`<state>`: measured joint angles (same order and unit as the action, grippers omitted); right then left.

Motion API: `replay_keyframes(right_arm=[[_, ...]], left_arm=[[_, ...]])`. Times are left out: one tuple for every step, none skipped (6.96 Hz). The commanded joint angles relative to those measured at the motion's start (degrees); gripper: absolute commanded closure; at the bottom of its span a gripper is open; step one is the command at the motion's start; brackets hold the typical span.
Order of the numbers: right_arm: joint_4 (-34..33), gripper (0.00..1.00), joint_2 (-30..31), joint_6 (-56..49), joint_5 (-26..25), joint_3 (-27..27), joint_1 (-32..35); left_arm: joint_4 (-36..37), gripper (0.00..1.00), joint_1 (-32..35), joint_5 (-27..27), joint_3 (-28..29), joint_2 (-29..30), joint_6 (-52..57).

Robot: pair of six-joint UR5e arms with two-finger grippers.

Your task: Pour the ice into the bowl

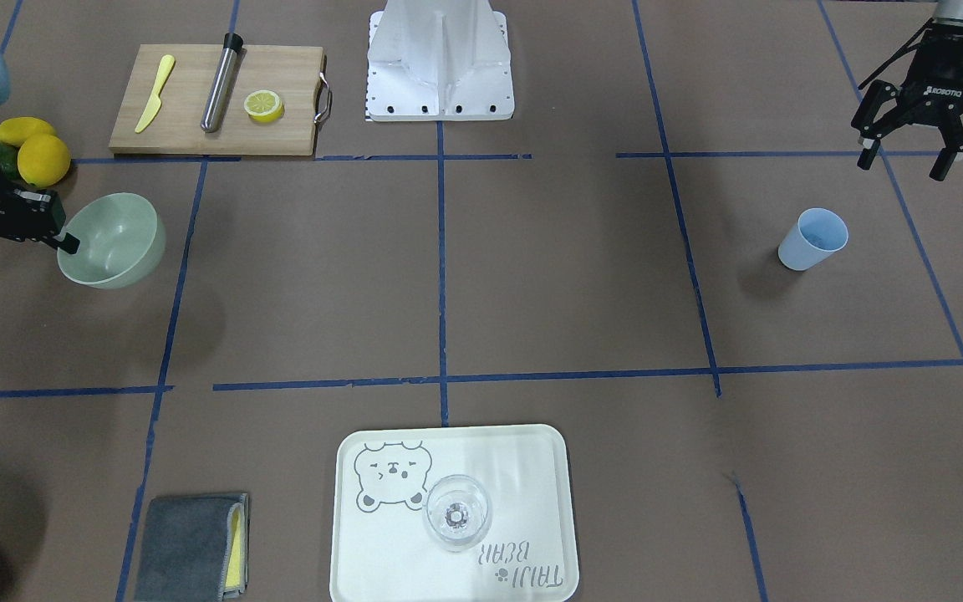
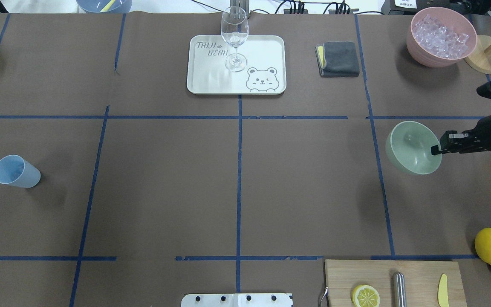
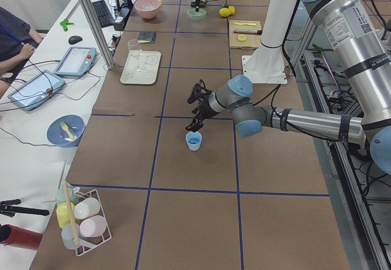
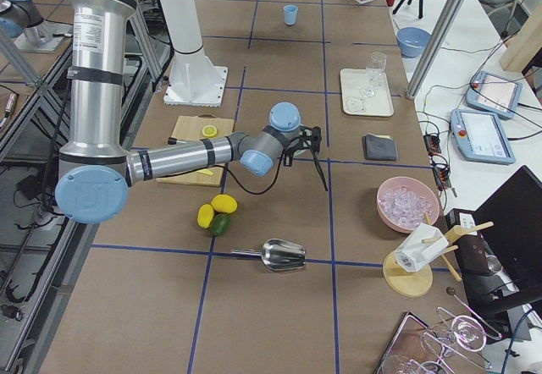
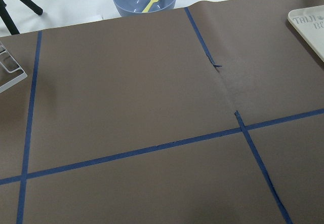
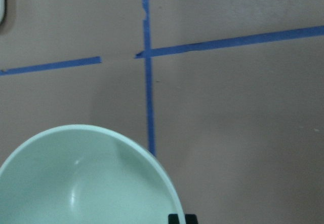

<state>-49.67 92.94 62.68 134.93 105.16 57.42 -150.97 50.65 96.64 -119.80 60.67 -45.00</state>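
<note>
The sage-green bowl (image 2: 411, 147) is held above the table and tilted, its shadow on the paper below. It also shows in the front view (image 1: 114, 238) and fills the lower left of the right wrist view (image 6: 86, 183); it looks empty. My right gripper (image 2: 435, 149) is shut on the bowl's rim, also seen in the front view (image 1: 68, 242). The ice (image 2: 441, 34) lies heaped in the pink container (image 2: 418, 47) at the far right. My left gripper (image 1: 912, 155) is open and empty, hanging above the light blue cup (image 1: 813, 238).
A tray (image 2: 211, 83) bears a clear stemmed glass (image 2: 234, 36). A grey cloth (image 2: 339, 59) lies beside it. A cutting board (image 1: 189, 125) carries a lemon half, a steel muddler and a yellow knife. Lemons (image 1: 40, 155) lie near the bowl. A metal scoop (image 4: 284, 255) lies at the table's right end.
</note>
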Motion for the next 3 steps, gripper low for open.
replay_keyframes(right_arm=[[-9.6, 1.0, -12.9, 12.1, -2.8, 2.6, -7.6], [-16.0, 1.0, -19.9, 16.3, -8.7, 2.6, -13.8], [-23.6, 1.0, -26.5, 17.8, -14.8, 2.4, -20.2]], left_arm=[[-4.6, 0.0, -3.0, -5.1, 0.2, -3.4, -1.3], [-4.7, 0.0, -8.0, -10.5, 0.2, -3.5, -6.4], [-4.8, 0.0, -16.5, -18.6, 0.3, -3.5, -14.2]])
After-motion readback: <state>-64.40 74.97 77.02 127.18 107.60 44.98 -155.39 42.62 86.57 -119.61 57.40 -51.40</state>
